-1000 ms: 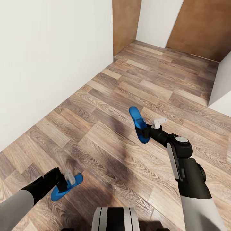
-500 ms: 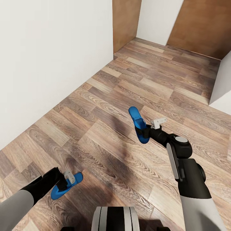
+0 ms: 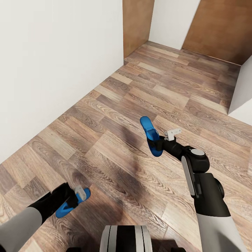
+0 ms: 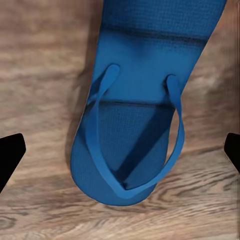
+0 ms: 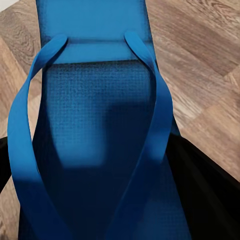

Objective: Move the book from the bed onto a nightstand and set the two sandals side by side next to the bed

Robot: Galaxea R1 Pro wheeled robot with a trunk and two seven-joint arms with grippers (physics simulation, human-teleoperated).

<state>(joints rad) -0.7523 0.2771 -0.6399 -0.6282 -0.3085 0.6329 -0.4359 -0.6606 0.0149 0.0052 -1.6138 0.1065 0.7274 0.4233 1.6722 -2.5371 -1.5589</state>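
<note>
Over a wood floor (image 3: 115,105), the right gripper is clamped on a blue sandal (image 3: 71,204) (image 3: 149,134) held in the air, and the left is open over another sandal on the floor; both look light, thin and bendy, best pinched at the sole's edge.

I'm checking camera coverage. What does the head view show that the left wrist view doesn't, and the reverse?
Head view alone: white walls, the right end effector gripping a second blue sandal, brown panels, and the left arm.

Left wrist view alone: a close look at the left sandal's straps and textured sole, with dark fingertips at either side.

Both: the sandal under the left end effector and the wood-plank floor.
</note>
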